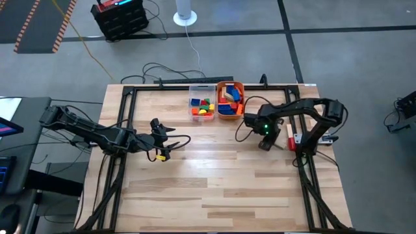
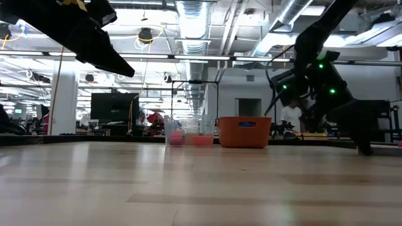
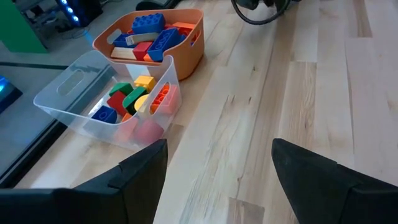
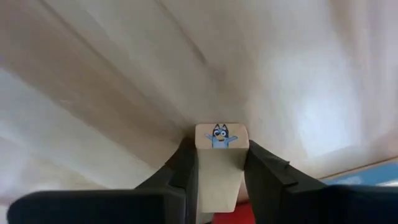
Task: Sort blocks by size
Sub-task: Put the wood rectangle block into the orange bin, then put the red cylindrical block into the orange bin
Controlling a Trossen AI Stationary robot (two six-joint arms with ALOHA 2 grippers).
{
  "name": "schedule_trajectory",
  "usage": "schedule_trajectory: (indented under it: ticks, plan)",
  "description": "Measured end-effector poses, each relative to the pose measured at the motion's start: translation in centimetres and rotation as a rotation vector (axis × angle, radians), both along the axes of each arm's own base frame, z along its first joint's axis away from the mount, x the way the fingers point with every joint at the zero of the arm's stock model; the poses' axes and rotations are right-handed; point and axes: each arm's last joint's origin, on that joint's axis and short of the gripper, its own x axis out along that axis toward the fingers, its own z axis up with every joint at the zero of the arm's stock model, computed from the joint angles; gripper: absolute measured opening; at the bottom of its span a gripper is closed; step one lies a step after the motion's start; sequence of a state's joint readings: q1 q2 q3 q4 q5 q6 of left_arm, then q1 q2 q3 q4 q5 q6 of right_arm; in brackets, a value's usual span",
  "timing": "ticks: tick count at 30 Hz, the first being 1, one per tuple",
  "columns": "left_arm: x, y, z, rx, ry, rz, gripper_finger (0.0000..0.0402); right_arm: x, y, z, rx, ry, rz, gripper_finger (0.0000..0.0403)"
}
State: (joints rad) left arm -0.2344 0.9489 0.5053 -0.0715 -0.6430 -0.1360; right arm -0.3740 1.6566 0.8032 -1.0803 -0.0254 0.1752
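My right gripper (image 1: 265,143) points steeply down at the table's right side, shut on a plain wood block (image 4: 220,163) with a blue cartoon dog sticker on its end. My left gripper (image 3: 219,144) hovers open over the table's left middle and holds nothing. Small blocks in red, green, yellow and blue lie in the clear tub (image 3: 81,102). Larger blue, red and wood blocks fill the orange tub (image 3: 189,50). A red block (image 1: 292,142) lies on the table just right of my right gripper. My right gripper pinches the wood block's two long sides (image 4: 200,171) between its two fingers (image 4: 181,168). It comes from above, slanting down, with the fingers across the block. The end without the sticker sticks out sideways from the fingertips toward the red block; whether it rests on the table I cannot tell.
The two tubs stand side by side at the table's far middle edge, the clear tub (image 1: 202,104) left of the orange tub (image 1: 230,99). A black frame rail (image 1: 130,97) runs around the table. The wide near half is bare wood (image 1: 214,195).
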Motion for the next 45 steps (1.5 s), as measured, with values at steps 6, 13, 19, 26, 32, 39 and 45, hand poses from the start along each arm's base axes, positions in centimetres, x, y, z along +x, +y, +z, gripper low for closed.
schedule_trajectory:
  ticks: [6,13,19,26,32,39,45]
  plan:
    - [0.0,0.0,0.0,0.000,-0.001,0.000,0.0280,2.1,-0.5,3.7,-0.110,-0.061,0.053,0.0121]
    - [0.0,0.0,0.0,0.000,-0.001,0.000,0.0280,5.9,-2.2,11.0,-0.430,-0.364,0.030,0.0121]
    - [0.0,0.0,0.0,-0.001,-0.002,0.000,0.0280,9.5,-3.4,14.2,-0.579,-0.736,0.047,0.0121]
    - [-0.1,0.0,-0.1,0.000,0.013,0.001,0.0280,11.5,-5.8,10.2,-0.573,-0.659,0.056,0.0131]
    - [-0.1,0.0,-0.1,0.000,0.012,0.001,0.0280,11.5,-6.7,7.7,-0.529,-0.541,0.063,0.0201]
    - [0.0,0.0,-0.1,0.001,0.010,0.000,0.0280,9.3,-5.5,11.5,-0.554,-0.568,0.054,0.0231]
    - [-0.1,0.0,-0.1,-0.004,0.010,0.003,0.0280,5.0,-3.5,14.2,-0.491,-0.417,-0.080,0.0233]
